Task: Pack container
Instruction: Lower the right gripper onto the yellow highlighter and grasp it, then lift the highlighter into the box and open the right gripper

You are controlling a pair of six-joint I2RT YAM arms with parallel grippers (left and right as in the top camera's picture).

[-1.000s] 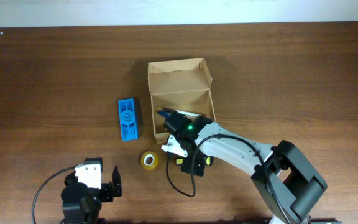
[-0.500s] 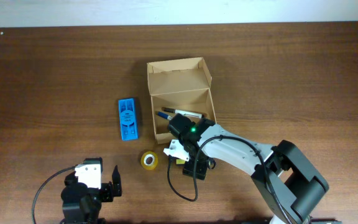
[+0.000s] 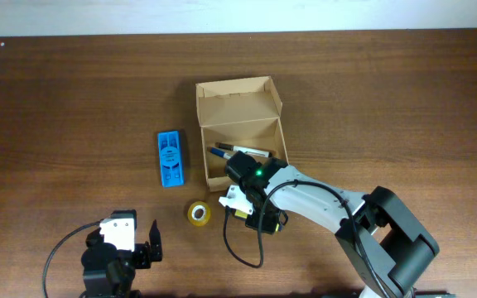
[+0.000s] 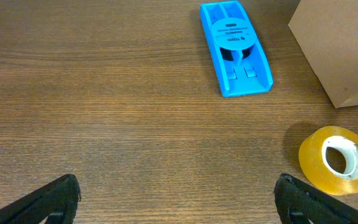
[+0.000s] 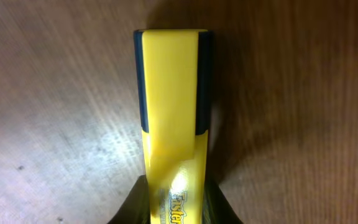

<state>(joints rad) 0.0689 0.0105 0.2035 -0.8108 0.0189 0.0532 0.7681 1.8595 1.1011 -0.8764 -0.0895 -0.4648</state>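
The container (image 3: pixel 240 132), an open tan cardboard box with its flap lid raised at the back, stands mid-table, and pens (image 3: pixel 238 151) lie inside it. Its corner (image 4: pixel 340 50) also shows in the left wrist view. Just in front of the box, my right gripper (image 3: pixel 259 219) is down at the table. In the right wrist view this gripper (image 5: pixel 176 205) is shut on a yellow highlighter (image 5: pixel 171 106) with a dark cap, a finger pressed against each side. My left gripper (image 4: pixel 178 193) stands wide open over bare wood near the front edge, holding nothing.
A flat blue plastic object (image 3: pixel 170 158) lies left of the box. A yellow tape roll (image 3: pixel 198 213) sits between the two grippers, close to my left gripper's right finger (image 4: pixel 297 199). The right arm stretches in from the lower right.
My right gripper shifted only slightly, low over the table in front of the box, and its jaws closed onto the yellow highlighter. The left arm stayed still.
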